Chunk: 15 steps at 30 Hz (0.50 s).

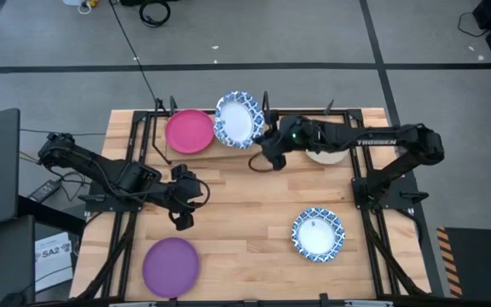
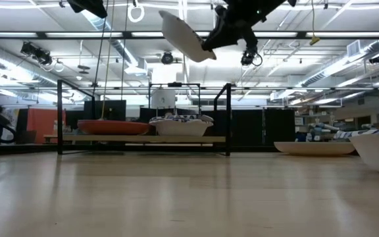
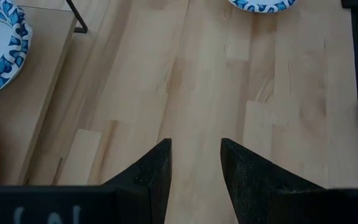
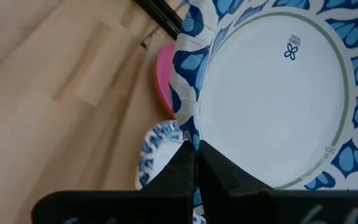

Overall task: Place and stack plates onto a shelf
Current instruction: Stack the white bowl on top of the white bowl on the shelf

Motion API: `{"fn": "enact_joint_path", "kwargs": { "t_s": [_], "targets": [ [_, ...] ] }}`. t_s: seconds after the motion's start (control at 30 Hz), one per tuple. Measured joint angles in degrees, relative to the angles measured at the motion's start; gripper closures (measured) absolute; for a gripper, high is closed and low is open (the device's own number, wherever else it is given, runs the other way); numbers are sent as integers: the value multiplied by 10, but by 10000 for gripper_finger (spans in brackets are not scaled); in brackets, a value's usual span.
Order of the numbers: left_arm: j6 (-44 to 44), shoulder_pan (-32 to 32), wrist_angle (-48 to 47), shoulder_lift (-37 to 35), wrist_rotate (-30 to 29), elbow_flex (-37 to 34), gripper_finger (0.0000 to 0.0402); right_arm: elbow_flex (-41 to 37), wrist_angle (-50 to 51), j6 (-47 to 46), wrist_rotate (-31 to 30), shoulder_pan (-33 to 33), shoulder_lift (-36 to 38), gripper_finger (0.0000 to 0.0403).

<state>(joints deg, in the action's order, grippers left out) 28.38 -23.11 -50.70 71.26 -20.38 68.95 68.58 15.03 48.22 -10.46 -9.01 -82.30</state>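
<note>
My right gripper point(image 1: 267, 141) is shut on a blue-and-white plate point(image 1: 239, 119) and holds it in the air over the right half of the shelf point(image 1: 228, 153). In the low view this plate point(image 2: 186, 36) hangs tilted high above the shelf board point(image 2: 143, 139). A pink plate point(image 1: 188, 130) lies flat on the left half of the shelf. Another blue-and-white plate point(image 2: 181, 125) rests on the board under the held one. My left gripper point(image 1: 181, 215) waits open over bare table, left of centre. My right gripper pinches the plate's patterned rim point(image 4: 188, 124) between its two fingers point(image 4: 219, 171), at the edge toward the table's right. The fingers come from the right, slanting down. The plate is lifted clear and tilted, its free edge point(image 2: 166, 18) higher than the held one.
A beige plate point(image 1: 326, 155) lies under my right arm, right of the shelf. A further blue-and-white plate point(image 1: 318, 234) sits on the table at the near right, and a purple plate point(image 1: 170, 266) at the near left. Black upright posts point(image 2: 229, 118) stand at the shelf's corners.
</note>
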Motion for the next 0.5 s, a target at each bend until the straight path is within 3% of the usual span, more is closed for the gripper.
{"fn": "enact_joint_path", "kwargs": {
  "t_s": [0.5],
  "targets": [
    [0,0,1,0,0,0,259,1,-62,57,159,-126,0,390]
  ]
}}
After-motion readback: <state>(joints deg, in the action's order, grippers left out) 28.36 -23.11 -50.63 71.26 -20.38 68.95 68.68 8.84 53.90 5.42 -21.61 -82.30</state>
